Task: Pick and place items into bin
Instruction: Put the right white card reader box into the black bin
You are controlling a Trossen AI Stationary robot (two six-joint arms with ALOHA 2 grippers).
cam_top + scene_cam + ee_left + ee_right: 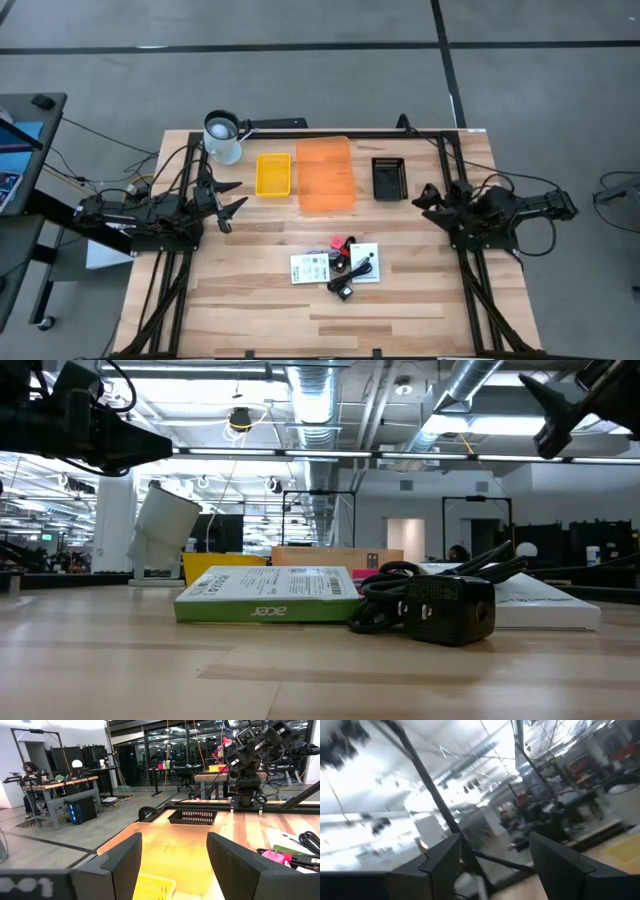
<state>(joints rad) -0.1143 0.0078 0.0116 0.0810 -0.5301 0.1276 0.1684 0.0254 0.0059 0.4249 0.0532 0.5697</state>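
The items lie in a cluster on the wooden table's near middle [336, 266]. They are a white labelled card or box [268, 596], a second white box [545, 603], a black adapter with coiled cable [440, 608], a pink piece [273, 856] and a tiny black block [345, 292]. The orange bin [325, 175] stands beyond them. My left gripper [234, 198] hovers open at the left, level with the bins and pointing right. My right gripper [421, 197] hovers open at the right beside the black basket, pointing left. Neither is near the items.
A yellow bin [273, 174] sits left of the orange bin and a black mesh basket [389, 178] sits right of it. A white cup [222, 137] stands at the far left corner. The table's near half around the items is bare wood.
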